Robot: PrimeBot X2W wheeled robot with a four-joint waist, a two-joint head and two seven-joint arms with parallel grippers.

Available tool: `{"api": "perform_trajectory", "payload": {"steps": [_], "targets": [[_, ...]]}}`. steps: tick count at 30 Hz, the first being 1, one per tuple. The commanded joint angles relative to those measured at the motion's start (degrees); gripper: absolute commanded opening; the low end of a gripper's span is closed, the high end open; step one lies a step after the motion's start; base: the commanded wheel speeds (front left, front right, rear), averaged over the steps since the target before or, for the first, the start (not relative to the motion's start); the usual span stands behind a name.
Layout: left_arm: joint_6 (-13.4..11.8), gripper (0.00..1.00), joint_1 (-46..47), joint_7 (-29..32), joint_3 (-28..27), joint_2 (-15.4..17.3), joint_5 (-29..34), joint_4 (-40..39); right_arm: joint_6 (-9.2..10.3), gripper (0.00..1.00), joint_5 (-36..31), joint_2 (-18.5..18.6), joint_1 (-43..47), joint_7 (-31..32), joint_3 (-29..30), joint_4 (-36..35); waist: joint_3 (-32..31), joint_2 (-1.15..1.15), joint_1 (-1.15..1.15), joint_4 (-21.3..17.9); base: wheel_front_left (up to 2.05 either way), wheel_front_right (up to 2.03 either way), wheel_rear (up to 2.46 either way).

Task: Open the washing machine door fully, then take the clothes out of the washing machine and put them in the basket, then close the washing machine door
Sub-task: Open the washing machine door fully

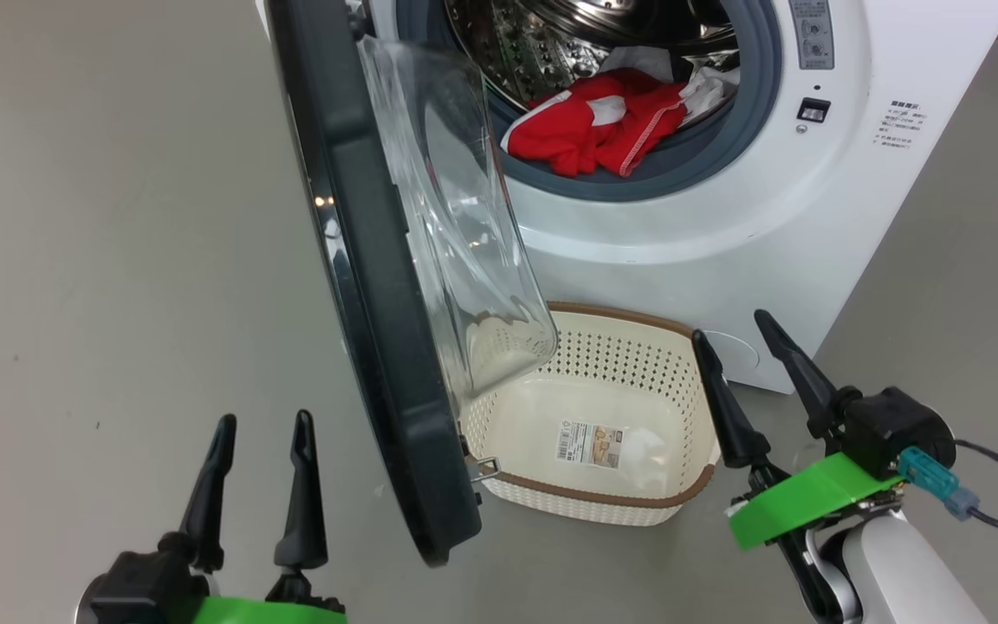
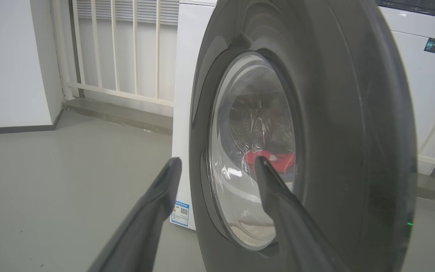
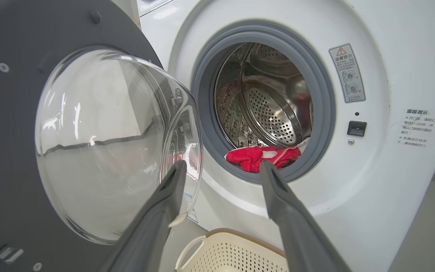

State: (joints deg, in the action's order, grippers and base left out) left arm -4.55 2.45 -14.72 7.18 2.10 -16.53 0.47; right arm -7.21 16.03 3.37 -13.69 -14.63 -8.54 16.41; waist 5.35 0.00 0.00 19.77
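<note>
Left tool (image 1: 264,419): released, empty; glossy black-rimmed round glass door (image 1: 360,260) open, just right of it.
Right tool (image 1: 730,324): released, empty; cream perforated plastic basket (image 1: 612,501) just left of it.
Red fabric clothes (image 1: 603,130): we see them ahead of it, inside the white boxy washing machine (image 1: 724,234).

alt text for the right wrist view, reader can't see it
A white washing machine stands with its round door swung open at the left, red clothes lying at the front lip of its steel drum. The right gripper, open, raises two dark fingers from the bottom edge, with the rim of a cream basket between them.
</note>
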Motion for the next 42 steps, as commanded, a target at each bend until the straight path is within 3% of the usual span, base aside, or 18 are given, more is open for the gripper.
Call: {"api": "perform_trajectory", "payload": {"steps": [1,19,20,21,22,30,42], "targets": [[-0.4,1.0,0.2,-0.3,-2.0,0.8,0.4,-1.8,-0.28,1.0,-0.8,-0.5,0.7,-0.4,-1.0,-2.2,-0.2,0.0,0.0,-0.1,0.0,0.0,0.0],[-1.0,1.0,-0.7,-0.3,-2.2,0.8,0.7,-2.6,-0.28,1.0,-1.8,-0.5,4.4,-0.4,-0.9,-4.4,0.0,0.0,0.0,-0.6,0.0,0.0,0.0],[-1.0,0.8,-0.7,-0.3,-2.2,0.8,0.8,-2.7,-0.28,1.0,-1.8,-0.5,4.4,-0.4,-0.9,-4.5,0.0,0.0,0.0,-0.6,0.0,0.0,0.0],[-0.9,0.18,-0.8,-0.3,-2.1,0.8,0.8,-2.6,-0.28,1.0,-1.7,-0.5,4.5,-0.4,-0.9,-4.5,0.0,0.0,0.0,-0.6,0.0,0.0,0.0],[-0.8,0.0,-0.8,-0.3,-2.0,0.8,0.9,-2.5,-0.28,1.0,-1.7,-0.5,4.5,-0.4,-0.9,-4.5,0.0,0.0,0.0,-0.6,0.0,0.0,0.0],[-1.1,0.0,0.0,-0.3,-3.0,0.8,1.7,-5.4,-0.28,1.0,-1.1,-0.5,4.7,-0.4,-1.0,-4.2,-0.5,0.0,0.0,-0.7,0.0,0.0,0.0],[-0.3,0.0,2.4,-0.2,-3.0,1.7,3.9,-16.9,-0.28,1.0,-1.0,-0.5,3.9,-0.4,-1.7,-3.6,0.1,0.0,0.0,-1.9,0.0,0.0,0.0]]}}
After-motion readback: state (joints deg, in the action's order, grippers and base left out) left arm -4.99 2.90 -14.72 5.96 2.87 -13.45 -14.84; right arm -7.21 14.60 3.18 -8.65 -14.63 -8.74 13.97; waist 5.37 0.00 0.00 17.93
